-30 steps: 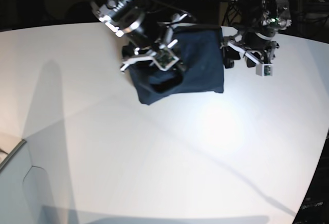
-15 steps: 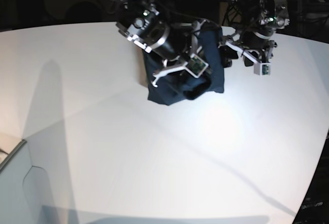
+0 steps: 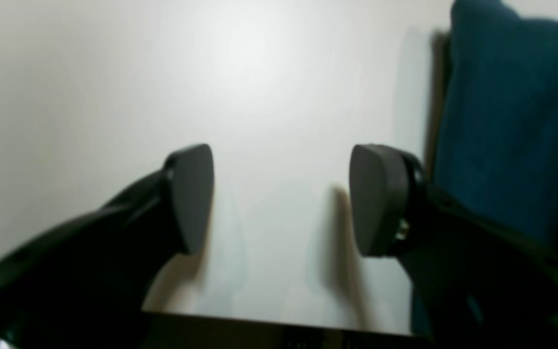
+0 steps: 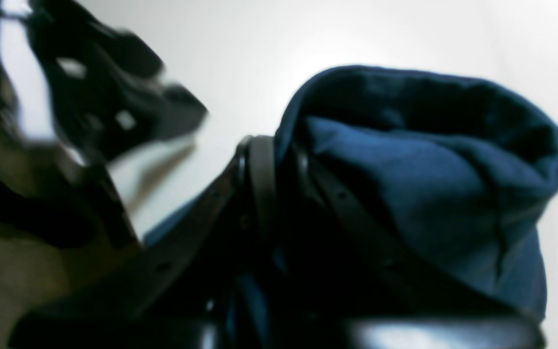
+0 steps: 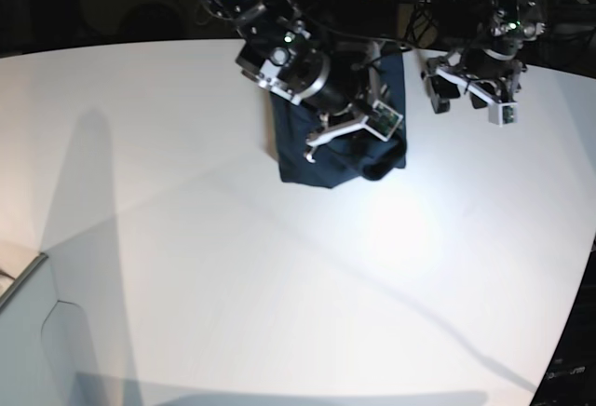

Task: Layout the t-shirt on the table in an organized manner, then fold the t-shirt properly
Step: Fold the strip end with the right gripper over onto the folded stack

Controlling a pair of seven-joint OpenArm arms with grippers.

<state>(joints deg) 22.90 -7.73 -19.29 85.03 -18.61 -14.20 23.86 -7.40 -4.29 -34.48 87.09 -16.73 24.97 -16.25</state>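
The dark navy t-shirt (image 5: 312,159) lies in a folded bundle on the far middle of the white table (image 5: 233,266). My right gripper (image 5: 380,156) hangs over the shirt's right edge, shut on a lifted fold of cloth. In the right wrist view its fingers (image 4: 259,179) pinch the rolled navy t-shirt (image 4: 429,194). My left gripper (image 5: 450,94) hovers open to the right of the shirt and holds nothing. Its wrist view shows both pads (image 3: 192,198) apart over the bare table (image 3: 162,72). The t-shirt (image 3: 511,121) sits just beside the right pad.
The table's curved far edge (image 5: 121,47) runs behind both arms, with dark cables and equipment beyond it. A pale box corner (image 5: 23,285) sits at the near left. The left gripper (image 4: 114,111) shows blurred in the right wrist view.
My right arm has swung rightward carrying the shirt's left portion over the rest, so the bundle is narrower. The left gripper has drawn slightly back and to the right, still open.
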